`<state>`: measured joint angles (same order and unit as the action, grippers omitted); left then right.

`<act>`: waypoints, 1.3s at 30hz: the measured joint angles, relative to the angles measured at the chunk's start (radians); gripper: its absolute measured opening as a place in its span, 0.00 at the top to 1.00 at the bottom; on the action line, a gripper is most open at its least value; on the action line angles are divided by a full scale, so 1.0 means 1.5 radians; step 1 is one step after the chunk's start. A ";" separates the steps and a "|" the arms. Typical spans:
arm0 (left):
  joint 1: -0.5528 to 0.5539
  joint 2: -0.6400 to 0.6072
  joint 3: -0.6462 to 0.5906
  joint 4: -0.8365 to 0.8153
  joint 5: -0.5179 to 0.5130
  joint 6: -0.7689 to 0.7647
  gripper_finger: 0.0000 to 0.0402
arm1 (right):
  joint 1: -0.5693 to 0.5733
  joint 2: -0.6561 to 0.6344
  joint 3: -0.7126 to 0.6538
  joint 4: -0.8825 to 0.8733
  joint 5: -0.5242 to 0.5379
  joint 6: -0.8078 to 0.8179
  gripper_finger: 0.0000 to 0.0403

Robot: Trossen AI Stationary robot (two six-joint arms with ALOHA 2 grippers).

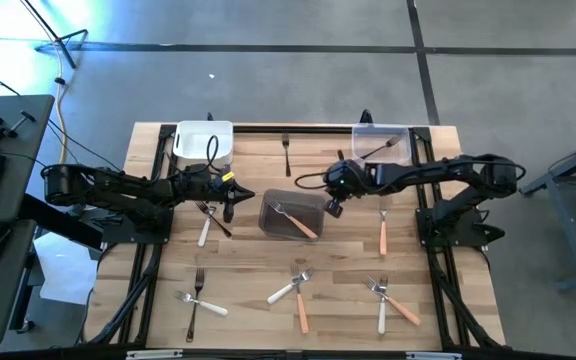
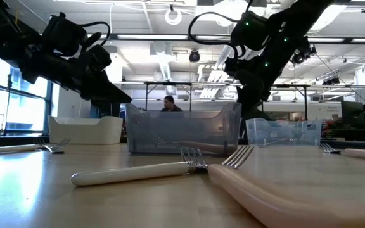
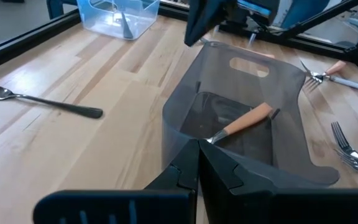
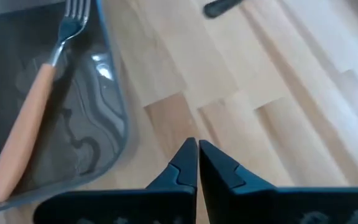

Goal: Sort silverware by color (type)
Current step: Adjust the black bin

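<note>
Two forks [image 2: 170, 170] lie crossed nearest the low camera; an orange-handled fork [image 1: 298, 222] rests inside the grey tub [image 1: 271, 221], others scattered on the table [image 1: 248, 275]. Left gripper [image 1: 230, 212] and right gripper [image 1: 334, 209] flank the tub, fingers pressed together, empty.

I see one orange-handled fork [image 1: 296, 221] lying slantwise inside the grey tub [image 1: 274, 228] at mid-worktop. A black fork [image 1: 286, 151] lies at the far edge and another [image 1: 380, 148] in the clear tub [image 1: 402, 131]. White, orange and dark forks lie scattered, some crossed, along the near half.
</note>
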<state>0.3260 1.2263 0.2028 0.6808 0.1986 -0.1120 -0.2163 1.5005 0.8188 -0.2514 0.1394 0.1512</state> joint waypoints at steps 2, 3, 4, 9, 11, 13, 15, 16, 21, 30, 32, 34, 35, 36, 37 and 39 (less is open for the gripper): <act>0.000 0.000 0.000 -0.003 0.000 -0.001 1.00 | -0.007 -0.015 0.000 -0.001 0.000 -0.012 1.00; 0.000 0.000 0.000 -0.003 0.000 -0.004 1.00 | -0.010 -0.028 0.000 -0.009 0.000 -0.013 1.00; 0.000 0.000 0.000 -0.003 0.000 -0.005 1.00 | -0.011 -0.041 0.000 -0.012 0.001 -0.014 1.00; 0.000 0.000 0.000 -0.003 0.000 -0.007 1.00 | 0.015 -0.106 0.000 -0.043 -0.044 -0.009 1.00; 0.000 0.000 0.000 -0.002 0.000 -0.007 1.00 | 0.046 -0.117 0.001 -0.049 -0.092 -0.009 1.00; 0.000 0.000 0.000 -0.002 0.000 -0.007 1.00 | 0.087 -0.115 0.001 -0.048 -0.120 -0.013 1.00; 0.000 0.000 0.000 -0.001 0.000 -0.007 1.00 | 0.131 -0.110 0.001 -0.052 -0.128 -0.013 1.00; 0.000 0.000 0.000 -0.001 -0.001 -0.007 1.00 | 0.152 -0.107 0.001 -0.048 -0.129 -0.008 1.00; 0.001 0.000 0.000 0.005 -0.001 -0.010 1.00 | 0.250 -0.107 0.001 -0.030 -0.116 0.049 1.00; 0.001 0.000 0.000 0.014 -0.017 -0.006 1.00 | 0.293 -0.046 0.001 0.034 -0.054 0.081 1.00; 0.001 0.000 0.000 0.013 -0.018 -0.006 1.00 | 0.289 -0.026 0.001 0.034 -0.053 0.084 1.00; 0.001 0.000 0.000 0.013 -0.018 -0.006 1.00 | 0.283 -0.013 0.001 0.034 -0.049 0.094 1.00; 0.001 0.000 0.000 0.013 -0.018 -0.006 1.00 | 0.281 -0.009 0.001 0.035 -0.038 0.099 1.00; 0.001 0.000 0.000 0.013 -0.018 -0.006 1.00 | 0.279 -0.006 0.001 0.035 -0.026 0.104 1.00; 0.001 0.000 0.000 0.013 -0.018 -0.006 1.00 | 0.276 -0.006 0.001 0.035 -0.018 0.106 1.00; 0.001 0.000 0.000 0.013 -0.018 -0.005 1.00 | 0.270 -0.006 0.001 0.036 -0.004 0.109 1.00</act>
<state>0.3271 1.2263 0.2028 0.7010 0.1715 -0.1200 0.1888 1.4918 0.8200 -0.1976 0.1329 0.3154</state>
